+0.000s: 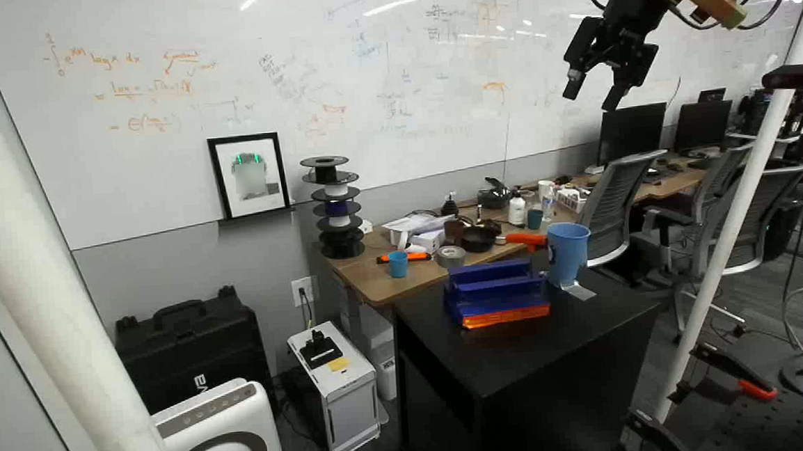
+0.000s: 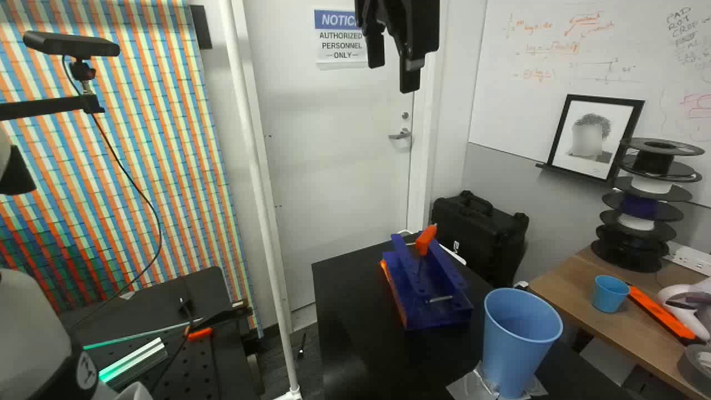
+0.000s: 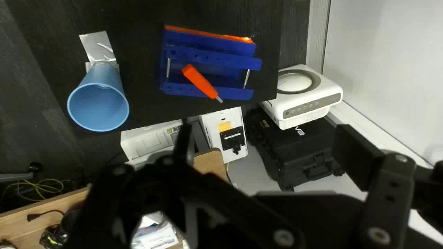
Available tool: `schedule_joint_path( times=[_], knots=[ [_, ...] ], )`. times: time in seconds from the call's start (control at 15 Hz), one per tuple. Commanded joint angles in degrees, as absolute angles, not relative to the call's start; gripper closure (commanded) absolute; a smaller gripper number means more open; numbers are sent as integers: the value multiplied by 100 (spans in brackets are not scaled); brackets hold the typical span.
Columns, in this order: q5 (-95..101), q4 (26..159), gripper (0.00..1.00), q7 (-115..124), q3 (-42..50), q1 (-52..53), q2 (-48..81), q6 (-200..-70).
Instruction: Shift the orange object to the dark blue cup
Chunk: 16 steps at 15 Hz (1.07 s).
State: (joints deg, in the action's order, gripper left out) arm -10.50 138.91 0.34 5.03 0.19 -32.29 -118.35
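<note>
My empty gripper hangs high, jaws spread, presumably to take the orange tool that slants over one side of the blue rack, apparently its prop; tape likely steadies the light-blue cup on the counter.

At upper centre in an exterior view, the top edge crops the parted jaws, which hide part of the notice; the table runs off the bottom. At right, the portrait is blurred across the face.
</note>
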Motion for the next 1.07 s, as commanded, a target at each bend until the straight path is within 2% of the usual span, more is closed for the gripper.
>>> schedule_joint_path(
  times=[0.0, 0.33, 1.0],
  knots=[
    [-1083, 13859, 0, 6, 453, -43, -3222, -11829],
    [-1082, 13782, 0, 6, 454, -43, -3253, -11828],
    [-1085, 13099, 0, -1206, 481, 44, -387, -12228]
  ],
)
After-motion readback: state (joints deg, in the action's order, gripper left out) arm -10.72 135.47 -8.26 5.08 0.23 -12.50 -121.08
